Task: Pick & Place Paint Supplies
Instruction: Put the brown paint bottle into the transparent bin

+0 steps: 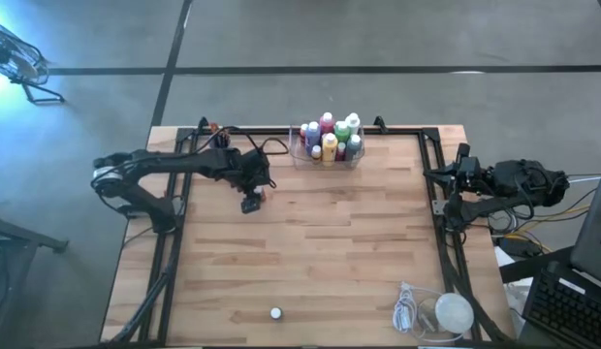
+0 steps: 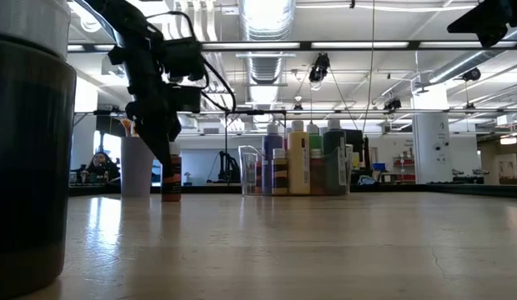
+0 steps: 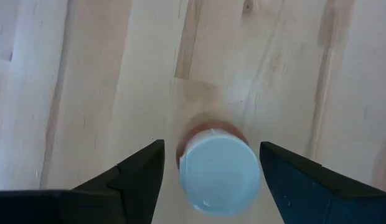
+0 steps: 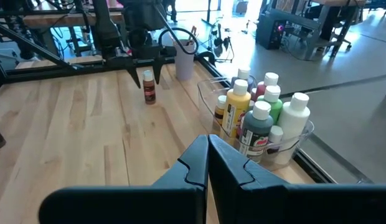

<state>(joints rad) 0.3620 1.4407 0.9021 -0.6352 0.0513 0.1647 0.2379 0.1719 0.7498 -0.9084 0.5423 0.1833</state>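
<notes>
Hovering over the left-back part of the wooden table (image 1: 310, 262), the left gripper (image 1: 252, 202) points straight down with its fingers (image 3: 140, 174) spread to either side of a small brown paint bottle (image 4: 149, 87) with a pale cap (image 3: 219, 176). Gaps show between the cap and both fingers, so the bottle stands upright on the wood on its own, not clamped. Well to its right, at the table's back edge, a clear plastic tray (image 1: 357, 160) holds a cluster of upright paint bottles (image 1: 330, 139) in pink, yellow, green, purple and white. The right gripper (image 4: 208, 163) waits over the table's right side, its fingers pressed together on nothing. Near the front right corner lies a white round lump with a coiled cord (image 1: 448, 313)
</notes>
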